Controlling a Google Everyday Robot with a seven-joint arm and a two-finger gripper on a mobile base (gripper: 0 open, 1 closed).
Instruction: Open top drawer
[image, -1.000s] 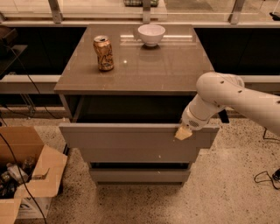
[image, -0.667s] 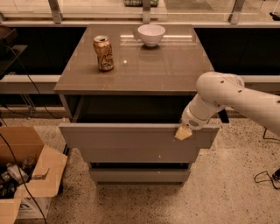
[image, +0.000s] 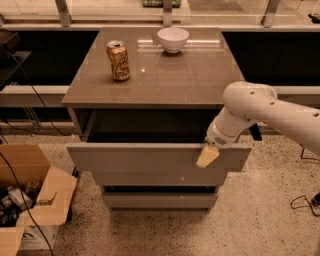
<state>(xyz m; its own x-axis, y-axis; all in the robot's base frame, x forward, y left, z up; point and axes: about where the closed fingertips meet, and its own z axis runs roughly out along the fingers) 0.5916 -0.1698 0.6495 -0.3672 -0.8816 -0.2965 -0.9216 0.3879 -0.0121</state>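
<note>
Moved slightly: gripper (image: 206, 156) at top drawer (image: 135, 159) front edge, grip unclear | drawer out, interior dark | cardboard box (image: 25, 159) holds clutter

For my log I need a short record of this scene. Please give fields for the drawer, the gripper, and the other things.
top drawer: pulled out, dark inside showing behind its front
gripper: at the upper edge of the drawer front, near its right end in the picture
cabinet top: carries a can and a white bowl, apart from each other
lower drawer front: visible below the top drawer
floor: open cardboard box beside the cabinet
</note>
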